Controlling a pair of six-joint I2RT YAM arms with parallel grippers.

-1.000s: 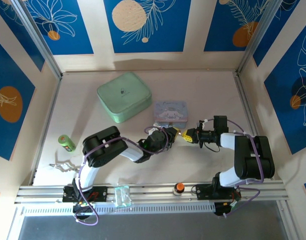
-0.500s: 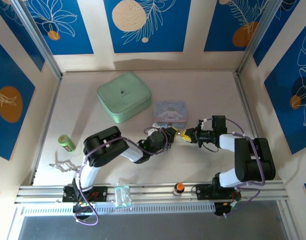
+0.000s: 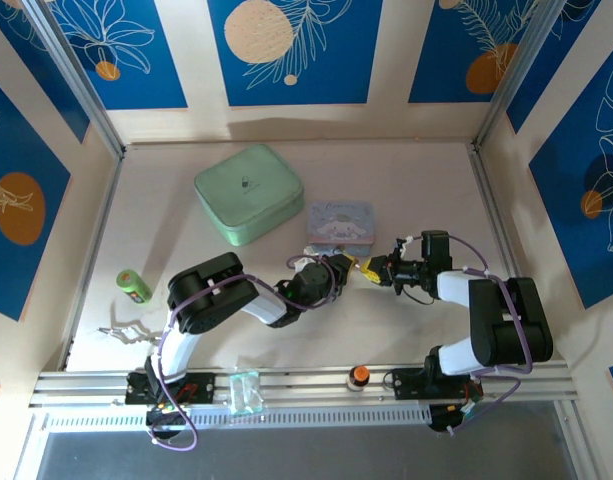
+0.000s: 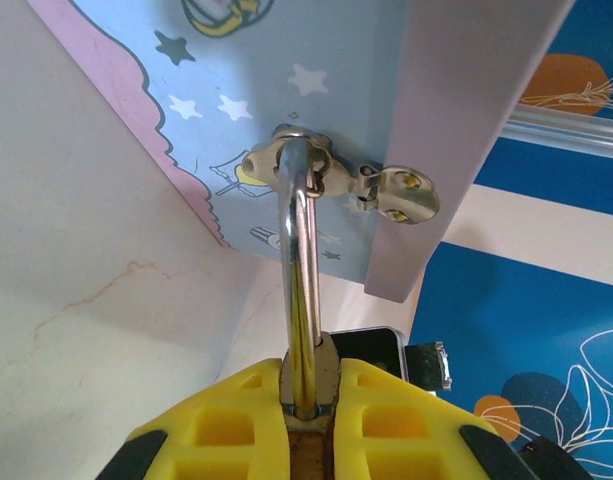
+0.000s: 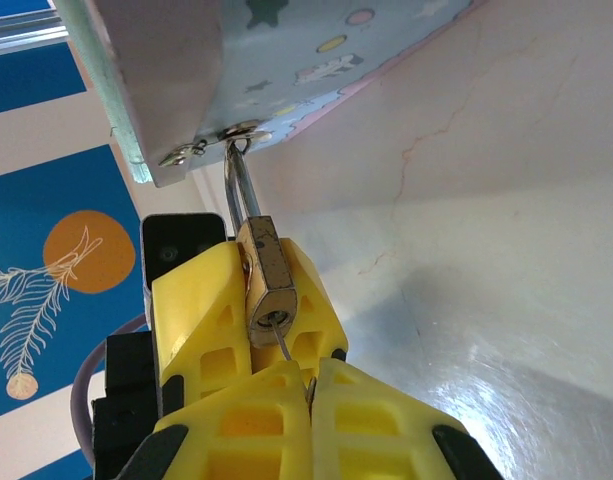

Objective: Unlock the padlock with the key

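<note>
Roughly centre of the top view, the left gripper (image 3: 336, 272) and right gripper (image 3: 382, 270) meet tip to tip just below the pale blue cartoon-printed tin (image 3: 340, 222).

In the right wrist view the small brass-gold padlock (image 5: 265, 275) sits centre-left. Its thin silvery shackle (image 5: 236, 185) is hooked through the metal hasp (image 5: 226, 135) on the tin's edge.

The left gripper is clamped on the padlock body, with yellow fingers (image 5: 201, 300) on either side covering its flanks. The right gripper is closed, pinching the tiny thin silvery key (image 5: 285, 347). The key tip meets the keyhole face of the padlock; how deep it goes, cannot tell.

The tin wall stands right behind the lock and blocks the upper part of both wrist frames.

Other things on the pale marbled table (image 3: 416, 180):
- A mint green rounded square tin (image 3: 248, 192), upper left of centre, just beside the blue tin.
- A green cylindrical can (image 3: 134, 286) at the left edge, well apart.
- An orange-topped knob (image 3: 359, 376) on the bottom rail.
- A clear plastic piece (image 3: 244, 390) on the bottom rail.
</note>
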